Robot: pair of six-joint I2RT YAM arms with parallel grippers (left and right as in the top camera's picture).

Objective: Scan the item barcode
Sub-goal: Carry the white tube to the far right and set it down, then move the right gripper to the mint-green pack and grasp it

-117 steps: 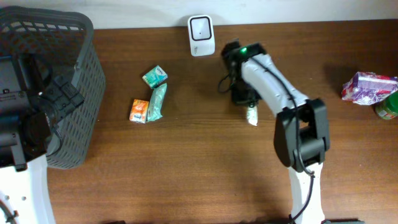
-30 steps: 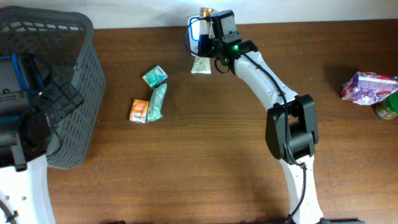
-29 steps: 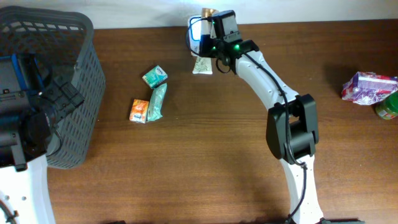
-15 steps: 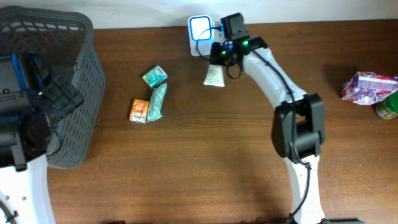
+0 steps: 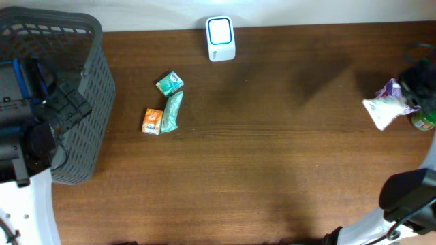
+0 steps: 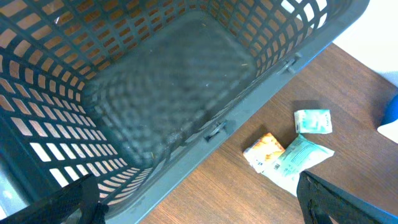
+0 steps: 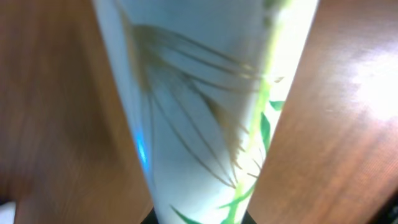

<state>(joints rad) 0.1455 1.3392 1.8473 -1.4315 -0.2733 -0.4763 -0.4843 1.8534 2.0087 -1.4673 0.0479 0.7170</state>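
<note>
While the right hand, blurred overhead, clenches the white leaf-printed pouch, seemingly above the brown wooden desk's right edge, the left hand hangs spread wide over the dark grey mesh basket, its grid floor showing.

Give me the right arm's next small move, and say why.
Probably lower the white packet onto the table beside the pink pack, then open. The right fingers are shut on it. It hangs at the table's right edge by that pack and the green jar, far from the scanner, so a set-down there looks due.
</note>
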